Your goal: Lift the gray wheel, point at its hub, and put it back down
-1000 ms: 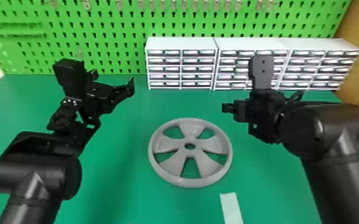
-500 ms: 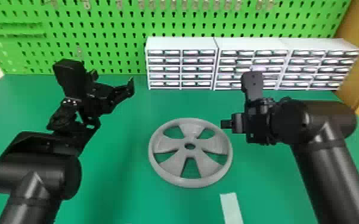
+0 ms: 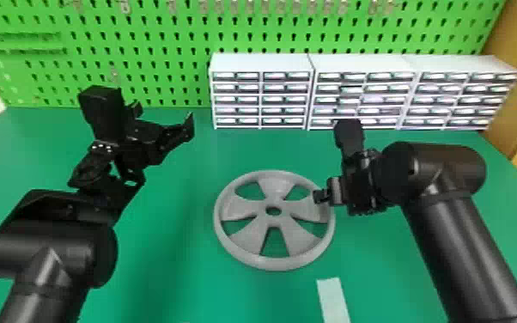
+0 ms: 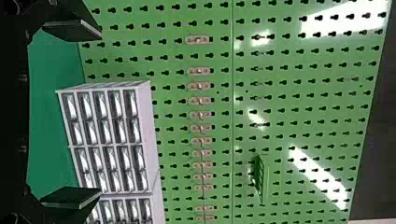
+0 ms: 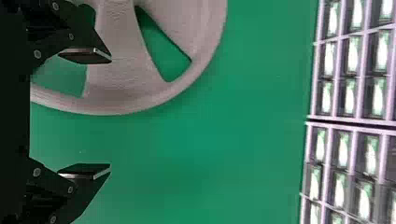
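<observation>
Gray five-spoked round wheel (image 3: 251, 236) flat on green tabletop (image 3: 176, 266), in front of white multi-drawer cabinets (image 3: 260, 63); black two-fingered right gripper (image 3: 324, 196) at wheel's right rim; jaws apart, one finger above the wheel, the other beyond its edge; contact, cannot tell; black two-fingered left gripper (image 3: 163, 116) well off to wheel's left, above tabletop, jaws apart with nothing between.

Left gripper (image 3: 163, 115): jaws parted wide
Counter (image 4: 49, 112): green, seen past the jaws
Cabinets (image 4: 150, 140): three, white, side by side on the counter (small drawers, rows of them)
Pegboard (image 4: 289, 107): green, upright behind the cabinets, streaked with glare
Hooks (image 4: 200, 101): metal, lined up on the pegboard
Rack (image 4: 261, 181): small, green, slotted, on the pegboard
</observation>
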You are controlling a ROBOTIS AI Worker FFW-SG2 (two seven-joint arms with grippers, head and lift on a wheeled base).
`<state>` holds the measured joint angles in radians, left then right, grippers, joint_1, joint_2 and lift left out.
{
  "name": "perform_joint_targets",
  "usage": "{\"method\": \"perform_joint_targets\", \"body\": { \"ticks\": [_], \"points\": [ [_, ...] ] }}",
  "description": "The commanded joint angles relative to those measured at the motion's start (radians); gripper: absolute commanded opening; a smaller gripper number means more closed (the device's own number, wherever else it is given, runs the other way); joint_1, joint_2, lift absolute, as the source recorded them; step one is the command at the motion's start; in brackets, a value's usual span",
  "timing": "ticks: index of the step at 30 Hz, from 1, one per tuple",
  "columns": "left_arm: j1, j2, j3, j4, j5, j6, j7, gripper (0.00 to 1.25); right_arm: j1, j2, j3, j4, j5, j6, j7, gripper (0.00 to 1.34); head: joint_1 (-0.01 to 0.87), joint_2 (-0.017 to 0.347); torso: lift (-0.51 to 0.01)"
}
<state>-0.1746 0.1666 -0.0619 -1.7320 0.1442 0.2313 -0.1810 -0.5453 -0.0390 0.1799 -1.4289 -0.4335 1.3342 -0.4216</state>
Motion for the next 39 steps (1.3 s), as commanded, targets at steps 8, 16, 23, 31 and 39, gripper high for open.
{"method": "perform_joint_targets", "body": {
  "ticks": [8, 16, 23, 31, 39],
  "points": [
    [-0.005, 0.001, -0.007, 0.003, 0.000, 0.005, 0.000, 1.14, -0.012, 0.007, 0.013, 0.068, 0.004, 0.005, 0.000, 0.91, 0.692, 0.048, -0.088],
    [-0.006, 0.001, -0.010, 0.003, 0.000, 0.007, 0.000, 1.14, -0.008, 0.007, 0.012, 0.107, 0.004, 0.000, 0.001, 0.91, 0.692, 0.048, -0.088],
    [-0.008, 0.001, -0.010, 0.003, 0.000, 0.008, 0.000, 1.14, -0.008, 0.005, 0.013, 0.133, -0.001, -0.006, 0.000, 0.91, 0.692, 0.048, -0.088],
    [-0.009, 0.002, -0.013, 0.005, 0.000, 0.008, 0.000, 1.14, -0.007, 0.004, 0.015, 0.148, -0.002, -0.015, 0.001, 0.91, 0.692, 0.048, -0.088],
    [-0.009, 0.002, -0.015, 0.005, 0.000, 0.010, 0.000, 1.14, -0.005, 0.002, 0.016, 0.159, -0.005, -0.023, 0.001, 0.91, 0.692, 0.048, -0.088]
  ]
}}
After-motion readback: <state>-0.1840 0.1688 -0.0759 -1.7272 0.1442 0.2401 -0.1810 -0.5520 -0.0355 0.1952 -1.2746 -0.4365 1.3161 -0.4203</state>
